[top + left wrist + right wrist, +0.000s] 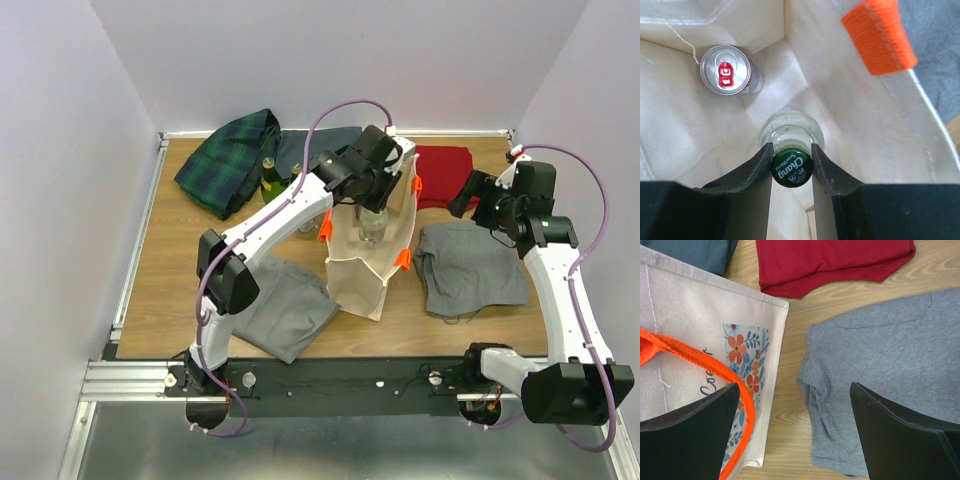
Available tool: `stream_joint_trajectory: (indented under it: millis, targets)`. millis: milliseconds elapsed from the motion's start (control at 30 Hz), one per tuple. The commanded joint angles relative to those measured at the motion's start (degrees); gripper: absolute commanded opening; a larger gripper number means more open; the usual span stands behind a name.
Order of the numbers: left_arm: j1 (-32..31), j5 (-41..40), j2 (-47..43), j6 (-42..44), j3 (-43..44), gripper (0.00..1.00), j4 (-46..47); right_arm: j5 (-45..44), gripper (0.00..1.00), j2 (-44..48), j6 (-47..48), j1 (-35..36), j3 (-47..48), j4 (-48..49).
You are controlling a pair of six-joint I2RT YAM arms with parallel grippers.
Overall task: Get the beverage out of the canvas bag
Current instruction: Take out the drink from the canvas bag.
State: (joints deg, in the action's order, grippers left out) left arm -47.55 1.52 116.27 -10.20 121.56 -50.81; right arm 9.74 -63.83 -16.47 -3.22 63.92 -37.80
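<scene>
The cream canvas bag [365,270] with orange handles [879,37] stands open at mid-table. My left gripper [792,150] reaches down into it. Its jaws are closed on the green "Chang" cap of a clear glass bottle [792,167] that stands upright inside. A silver can with a red tab [726,70] stands deeper in the bag, untouched. My right gripper [795,395] is open and empty. It hovers over bare table between the bag's floral side [690,315] and a grey shirt [880,365].
A green glass bottle [270,180] stands left of the bag beside a dark plaid cloth [230,160]. A red cloth [443,170] lies behind the right gripper. A grey shirt [470,265] lies to the bag's right and another grey cloth [280,305] to its left.
</scene>
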Motion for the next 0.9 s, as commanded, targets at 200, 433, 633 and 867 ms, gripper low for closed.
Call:
stream_joint_trajectory:
  millis: [200,433,633,867]
  targets:
    - [-0.4,1.8,-7.6,1.4,5.4,0.0,1.9,0.1,1.0,1.3,-0.3,-0.4,-1.1,0.0]
    - [-0.4,1.3,-8.4,1.8,6.7,0.0,1.3,0.2,1.0,1.3,-0.3,-0.4,-1.3,0.2]
    - [-0.4,1.4,-9.2,2.3,7.7,0.0,0.7,0.1,1.0,1.3,-0.3,-0.5,-1.4,0.3]
    - [-0.4,-0.1,-11.1,2.3,7.0,0.0,1.2,0.4,1.0,1.1,-0.4,-0.4,-1.2,0.3]
